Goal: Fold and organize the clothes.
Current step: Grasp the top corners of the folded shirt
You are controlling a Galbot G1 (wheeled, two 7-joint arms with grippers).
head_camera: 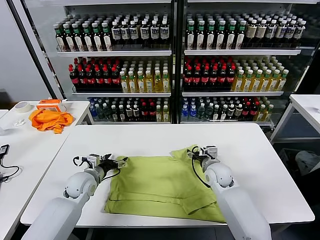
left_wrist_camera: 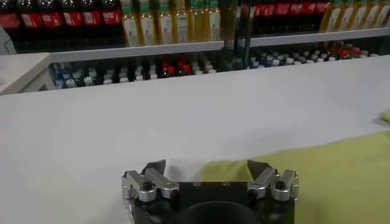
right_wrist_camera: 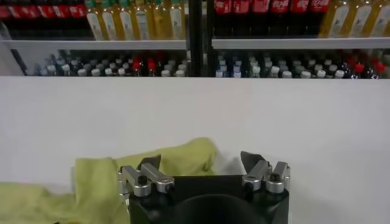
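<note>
White laminate covers my work table (head_camera: 260, 165), with a second white table (head_camera: 15, 165) off to my left and glass-fronted shelves (head_camera: 172, 52) of bottles (head_camera: 125, 77) filling the wall behind. On my table, close to the front edge, lies the light yellow-green T-shirt (head_camera: 160, 187), spread mostly flat with its hem toward me, one corner at the far right bunched up into a small peak. My left arm reaches in from the near left, and my left gripper (head_camera: 116, 163) sits low at the shirt's far left corner; from the left wrist view its fingers (left_wrist_camera: 154, 167) stand spread apart with a rounded edge of the green cloth showing between them, and nothing is pinched. My right arm comes up over the shirt's right side, and my right gripper (head_camera: 196, 152) is at the bunched far right corner; the right wrist view shows its fingers (right_wrist_camera: 251, 161) also parted, the raised fold of fabric lying beside and just ahead of one of them, not clamped. On the side table a bright orange cloth (head_camera: 49, 120) lies crumpled, with an orange-and-white box (head_camera: 51, 104) just behind it, a roll of tape (head_camera: 22, 106) near that, and a black cable (head_camera: 6, 167) trailing along the near side.
</note>
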